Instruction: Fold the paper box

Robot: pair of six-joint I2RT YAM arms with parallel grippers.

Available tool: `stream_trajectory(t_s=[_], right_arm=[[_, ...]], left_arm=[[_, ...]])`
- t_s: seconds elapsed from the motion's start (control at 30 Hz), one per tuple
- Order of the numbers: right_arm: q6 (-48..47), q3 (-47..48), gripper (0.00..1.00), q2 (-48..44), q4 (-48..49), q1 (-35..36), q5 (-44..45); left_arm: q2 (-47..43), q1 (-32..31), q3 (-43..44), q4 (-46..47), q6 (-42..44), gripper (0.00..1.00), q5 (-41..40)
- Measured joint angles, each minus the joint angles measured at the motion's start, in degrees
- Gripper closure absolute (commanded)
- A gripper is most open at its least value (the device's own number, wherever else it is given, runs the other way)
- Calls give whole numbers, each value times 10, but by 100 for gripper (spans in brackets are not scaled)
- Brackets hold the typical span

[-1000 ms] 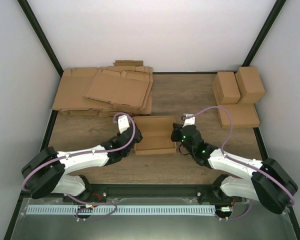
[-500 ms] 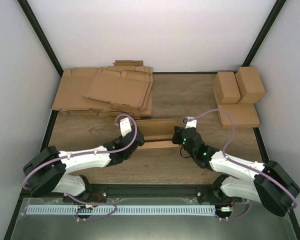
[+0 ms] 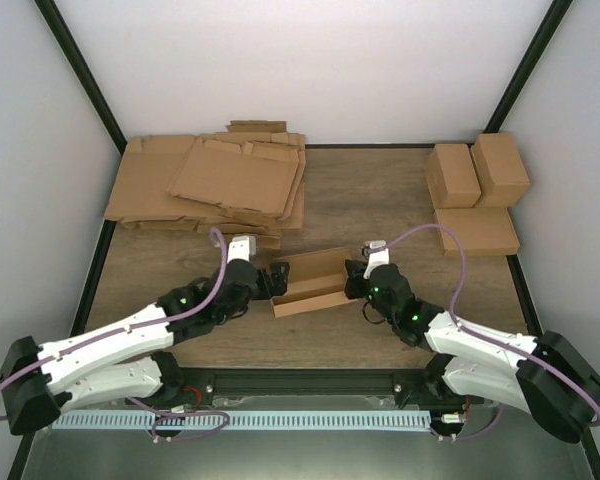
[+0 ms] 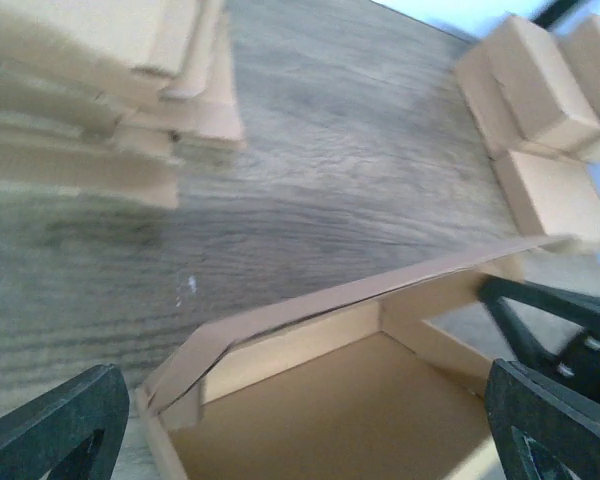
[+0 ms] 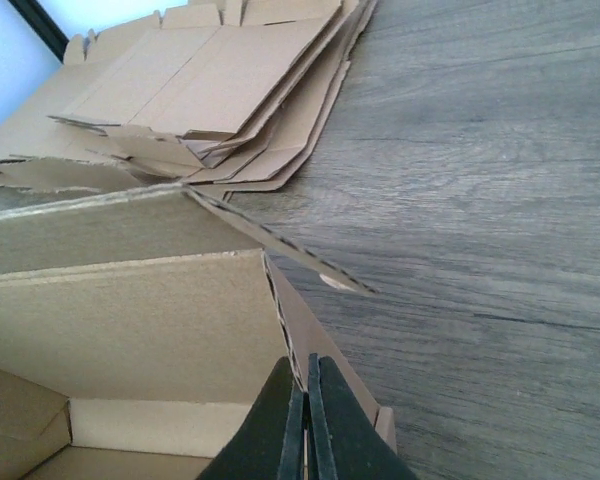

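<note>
The paper box (image 3: pixel 310 283) lies half-folded in the middle of the table, an open brown tray with its walls up and a long flap leaning over the far side. My left gripper (image 3: pixel 271 280) stands open at the box's left end, its fingers (image 4: pixel 50 430) wide apart on either side of the tray's inside (image 4: pixel 320 400). My right gripper (image 3: pixel 352 280) is shut on the box's right end wall. In the right wrist view the shut gripper (image 5: pixel 305 420) pinches that thin wall of the box (image 5: pixel 130 310).
A pile of flat cardboard sheets (image 3: pixel 215 185) lies at the back left, also in the right wrist view (image 5: pixel 200 90). Three closed brown boxes (image 3: pixel 477 180) sit at the back right, seen too from the left wrist (image 4: pixel 540 90). Black frame rails run along the table's sides.
My left gripper has opened and let go of the box's left end. The box has turned slightly and come a little nearer. The right gripper has stayed shut on its wall.
</note>
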Motion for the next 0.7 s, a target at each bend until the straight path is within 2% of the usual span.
stream_trajectory(t_s=[0.17,0.23,0.3,0.5,0.63,0.7], right_arm=[[-36,-6,99,1,19,0,-29],[-51,-6,99,6,25,0,-43],[-63,-6,99,10,30,0,-54],[-85,-6,99,13,36,0,-75],[-93,-4,99,14,35,0,-81],[-97,-2,98,17,34,0,-84]], left_arm=[[-33,23,80,-52,141,0,82],[-19,45,117,-66,202,1,121],[18,65,164,-83,273,6,161],[165,71,259,-137,412,39,248],[229,69,285,-174,456,51,257],[247,66,293,-189,474,66,251]])
